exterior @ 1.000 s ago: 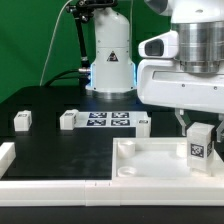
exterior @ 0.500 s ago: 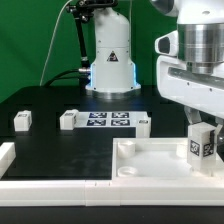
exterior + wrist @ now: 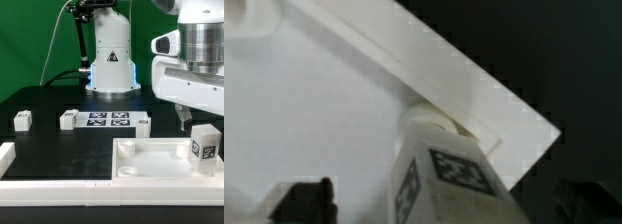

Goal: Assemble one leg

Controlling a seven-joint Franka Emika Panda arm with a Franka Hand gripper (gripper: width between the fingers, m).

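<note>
A small white leg (image 3: 205,147) stands upright in the corner of a white tray-like part (image 3: 135,160) at the exterior view's right, its black-and-white tag facing the camera. The gripper (image 3: 198,118) hangs just above it, spread wide. In the wrist view its dark fingertips (image 3: 304,200) sit apart from the leg (image 3: 446,170) on either side. Behind, on the black desk (image 3: 60,150), three more small white blocks (image 3: 22,120) lie around the marker board (image 3: 105,120).
</note>
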